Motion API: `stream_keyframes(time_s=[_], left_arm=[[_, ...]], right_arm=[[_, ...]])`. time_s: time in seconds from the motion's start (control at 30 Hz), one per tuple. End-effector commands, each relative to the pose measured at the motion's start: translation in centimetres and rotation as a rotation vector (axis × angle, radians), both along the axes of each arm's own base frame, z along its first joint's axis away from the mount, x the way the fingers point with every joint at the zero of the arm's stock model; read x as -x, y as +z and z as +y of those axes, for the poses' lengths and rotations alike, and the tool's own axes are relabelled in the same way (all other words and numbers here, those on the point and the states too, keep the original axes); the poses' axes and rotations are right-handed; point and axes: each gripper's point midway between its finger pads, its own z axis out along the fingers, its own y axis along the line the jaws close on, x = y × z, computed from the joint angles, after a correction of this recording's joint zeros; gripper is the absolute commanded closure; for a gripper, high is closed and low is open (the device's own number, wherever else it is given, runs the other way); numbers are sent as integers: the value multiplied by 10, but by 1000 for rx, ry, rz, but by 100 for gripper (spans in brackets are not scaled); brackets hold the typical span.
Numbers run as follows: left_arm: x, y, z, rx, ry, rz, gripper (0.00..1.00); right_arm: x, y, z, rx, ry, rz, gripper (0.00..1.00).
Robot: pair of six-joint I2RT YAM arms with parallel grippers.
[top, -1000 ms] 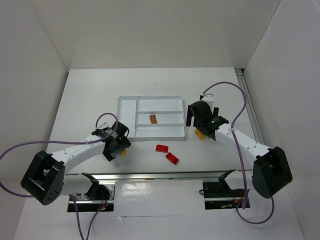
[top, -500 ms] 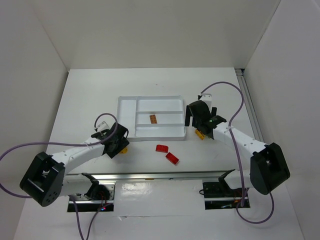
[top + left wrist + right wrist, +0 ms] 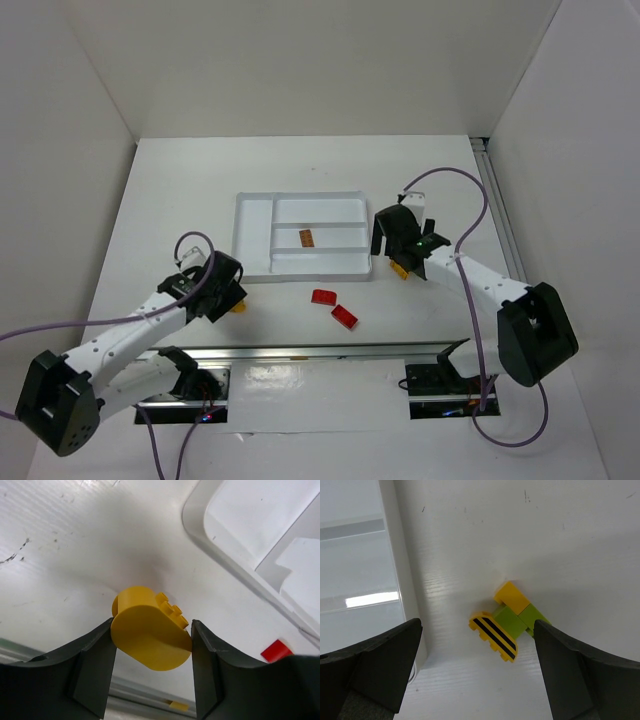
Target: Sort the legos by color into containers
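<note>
My left gripper (image 3: 152, 652) pinches a rounded yellow plastic brick (image 3: 145, 630). My right gripper (image 3: 477, 666) hangs spread wide over a yellow-and-green brick cluster (image 3: 512, 617).

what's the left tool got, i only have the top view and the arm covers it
observer: a rounded yellow brick; the left tool has a finger against each side of it.
operator: and under the right tool
observer: the right tool is open, with bricks below it: a yellow block, green pieces, and a black-striped yellow piece.
operator: are those touching the tray
observer: no, a strip of table separates them from the tray.
</note>
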Motion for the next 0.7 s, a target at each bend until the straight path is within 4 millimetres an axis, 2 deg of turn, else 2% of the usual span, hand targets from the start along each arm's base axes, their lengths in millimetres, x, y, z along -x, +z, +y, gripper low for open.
stream_keyframes(time_s=[0.0, 0.17, 0.2, 0.27, 0.33, 0.37, 0.4, 0.43, 0.47, 0.5, 0.53, 0.57, 0.6, 0.67], left_arm=[[20, 10, 1, 5, -53, 55, 75], [5, 39, -13, 30, -147, 2, 78], [-7, 59, -21, 42, -164, -40, 78], [-22, 74, -26, 10, -215, -63, 78], [-49, 87, -39, -15, -292, -97, 79], [-57, 88, -42, -20, -306, -93, 79], [-76, 100, -47, -7, -309, -129, 81], [-86, 88, -49, -40, -345, -84, 81], [-97, 89, -51, -44, -363, -83, 81], [-115, 102, -52, -46, -354, -112, 81], [-127, 101, -49, -78, -365, -116, 81], [-138, 89, -49, -83, -376, -89, 81], [-149, 87, -44, -78, -367, -91, 79], [-167, 86, -47, -112, -405, -114, 78]], right_arm=[[-6, 12, -1, -33, -39, -65, 0], [-9, 20, -10, -22, -90, -94, 0], [-9, 23, -10, -27, -91, -103, 0], [-11, 32, -15, -23, -117, -130, 0], [-9, 45, -18, -33, -132, -154, 0], [-9, 51, -20, -30, -140, -166, 0], [-8, 58, -21, -33, -134, -183, 0], [-9, 65, -21, -29, -122, -198, 0], [-8, 67, -22, -20, -116, -196, 0], [-8, 73, -22, -20, -109, -209, 0], [-7, 74, -27, 2, -103, -203, 0], [-8, 77, -24, -5, -87, -204, 0], [-7, 78, -23, -8, -78, -192, 0], [0, 69, -20, 9, -37, -131, 0]])
